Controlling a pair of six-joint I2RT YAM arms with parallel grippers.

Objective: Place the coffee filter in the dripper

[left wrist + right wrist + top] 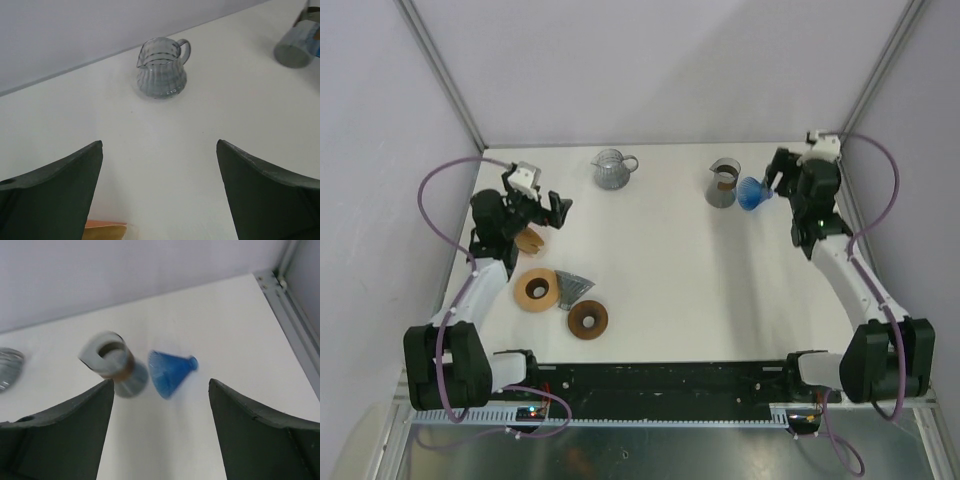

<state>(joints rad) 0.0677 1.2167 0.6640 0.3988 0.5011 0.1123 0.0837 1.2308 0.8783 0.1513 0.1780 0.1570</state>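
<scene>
Two units spread, empty: left pincer point(160, 147), right pincer point(161, 382). Blue dripper point(752, 193) on side, far-right counter point(660, 260), beside carafe point(722, 183). Tan filter point(528, 240) under left pincer, I judge. Risk: my nudge rolls dripper; filter misses.

The top camera is looking down from above the near edge over the whole white table point(670, 260). The left wrist camera is facing far, near the ribbed clear glass pitcher point(162, 70). The right wrist camera, blurring, is facing the blue ribbed cone dripper point(170, 371) at far right. All three are sharing the brown-banded grey glass carafe point(722, 184).
</scene>
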